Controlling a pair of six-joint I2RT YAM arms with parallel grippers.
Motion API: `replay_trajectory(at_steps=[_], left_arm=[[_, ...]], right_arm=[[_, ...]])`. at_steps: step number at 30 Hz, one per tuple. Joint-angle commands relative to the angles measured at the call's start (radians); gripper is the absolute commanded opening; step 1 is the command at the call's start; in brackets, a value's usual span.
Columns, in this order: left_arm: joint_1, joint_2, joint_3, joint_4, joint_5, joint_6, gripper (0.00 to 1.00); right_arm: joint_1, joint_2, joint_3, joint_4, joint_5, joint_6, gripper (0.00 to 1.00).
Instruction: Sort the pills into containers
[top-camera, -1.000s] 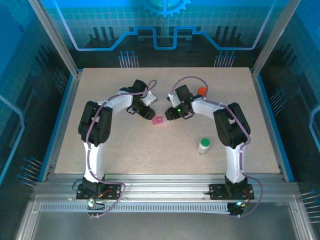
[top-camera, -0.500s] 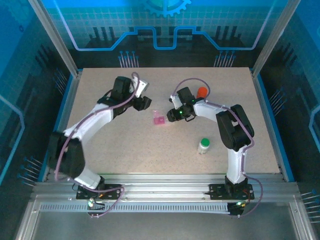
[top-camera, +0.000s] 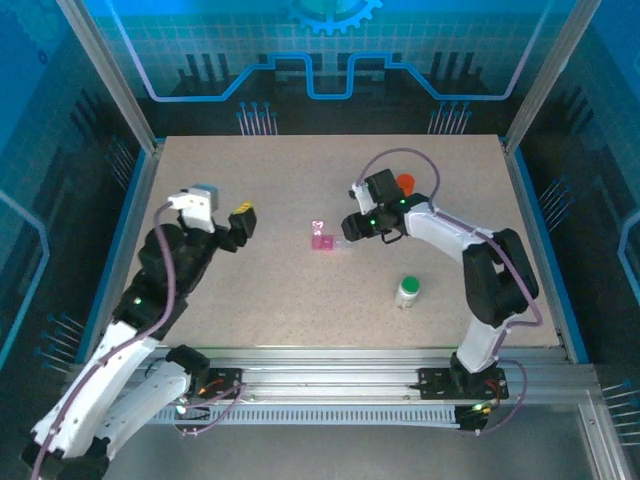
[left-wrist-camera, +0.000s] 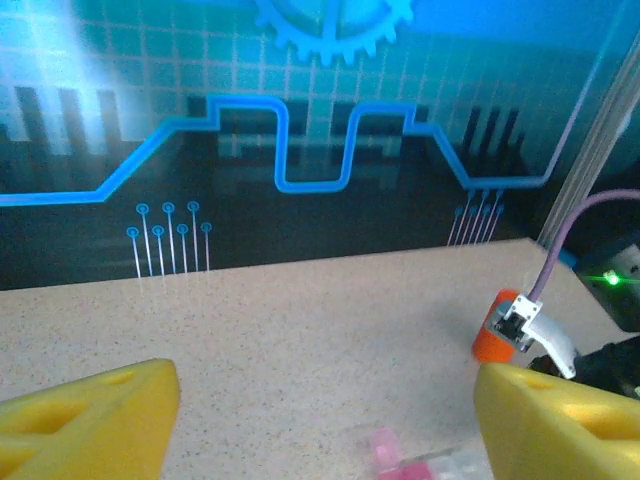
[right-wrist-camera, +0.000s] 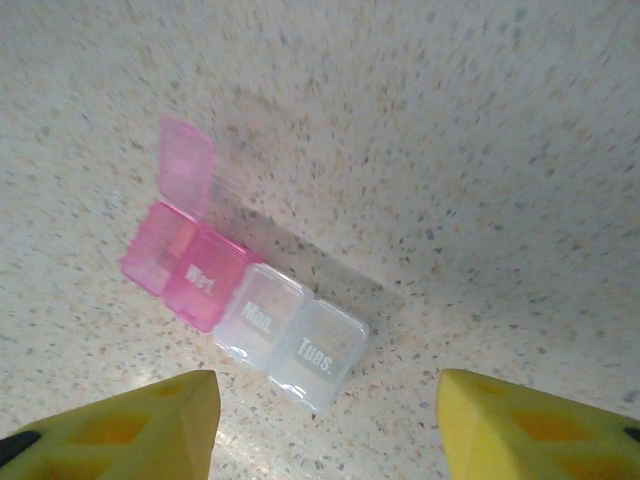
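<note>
1. Top view: my left gripper (top-camera: 241, 222) hangs over the left part of the desk (top-camera: 250, 300), its yellow-tipped jaws apart and empty. It is well apart from the pill box (top-camera: 328, 241), which lies near the middle of the desk. My right gripper (top-camera: 352, 226) sits just beside the box's right end. An orange bottle (top-camera: 404, 183) stands just behind my right arm. A green-capped bottle (top-camera: 408, 291) stands nearer the front edge, to the right of the box.

2. Left wrist view: my left gripper (left-wrist-camera: 325, 400) has its jaws wide apart with nothing between them. The pill box (left-wrist-camera: 400, 455) shows blurred at the bottom edge. The orange bottle (left-wrist-camera: 490, 342) stands on the desk to the right, partly behind a white part of my other arm.

3. Right wrist view: my right gripper (right-wrist-camera: 328, 390) has its jaws apart and clamped on nothing. The pill box (right-wrist-camera: 245, 300) lies flat on the desk just ahead of the fingertips. It is a row of four joined compartments, two pink on the left and two colourless on the right. The end pink lid (right-wrist-camera: 186, 165) stands open and the other three are shut. I cannot tell what the open compartment holds.
</note>
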Motion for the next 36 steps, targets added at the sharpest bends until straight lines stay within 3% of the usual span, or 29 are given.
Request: replay_trajectory(at_steps=[1,6,9,16,22,36], left_arm=[[0.000,-0.033,0.054,-0.206,-0.028,-0.027,0.83],[0.001,-0.068,0.065,-0.332,0.052,0.009,0.86],[0.001,-0.122,0.000,-0.293,0.066,0.003,0.87],[0.017,-0.176,-0.107,-0.200,0.155,-0.001,0.91],[0.019,-0.187,-0.121,-0.192,0.172,0.001,0.92],[0.018,-0.189,-0.131,-0.184,0.184,0.001,0.92]], right_arm=[[0.018,-0.089,0.004,-0.051,0.134,0.026,0.65],[-0.008,-0.141,0.075,-0.118,0.473,-0.017,0.81],[-0.055,-0.127,0.114,-0.114,0.575,-0.055,0.93],[-0.196,0.100,0.345,-0.224,0.524,-0.066,1.00],[-0.231,0.271,0.517,-0.310,0.457,-0.057,1.00],[-0.237,0.405,0.590,-0.345,0.351,-0.011,0.89]])
